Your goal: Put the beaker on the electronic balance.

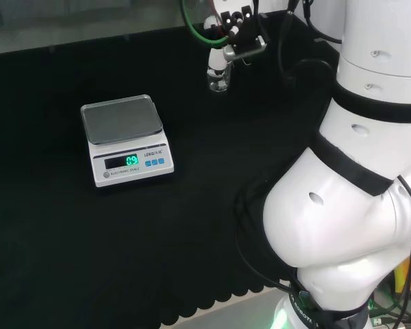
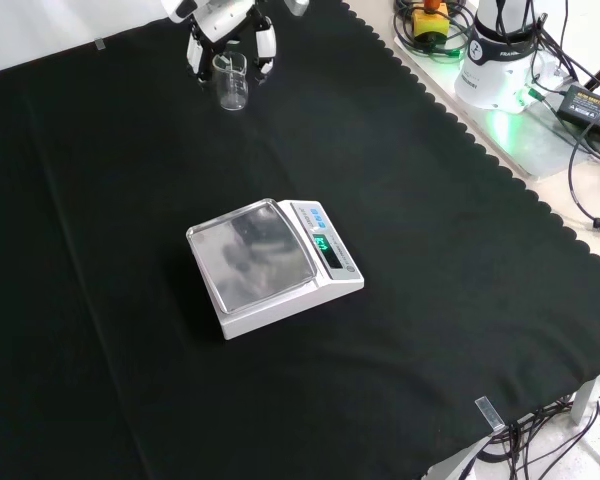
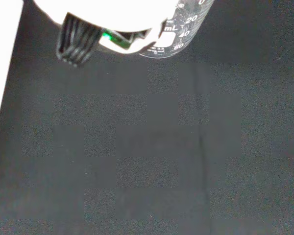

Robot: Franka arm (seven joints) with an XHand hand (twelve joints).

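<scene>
The hand (image 2: 225, 35) is holding the glass beaker (image 2: 232, 82) up above the cloth's far edge, well apart from the electronic balance (image 2: 270, 262), and that slick glass could slip sideways and tip.

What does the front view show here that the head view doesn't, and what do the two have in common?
Front view alone: the cloth's corner at the lower right, with cables on the floor beyond it. Head view alone: the arm's big white links at the right. Both: the hand around the clear beaker above the cloth, and the balance standing apart from them, its pan bare and display lit.
</scene>
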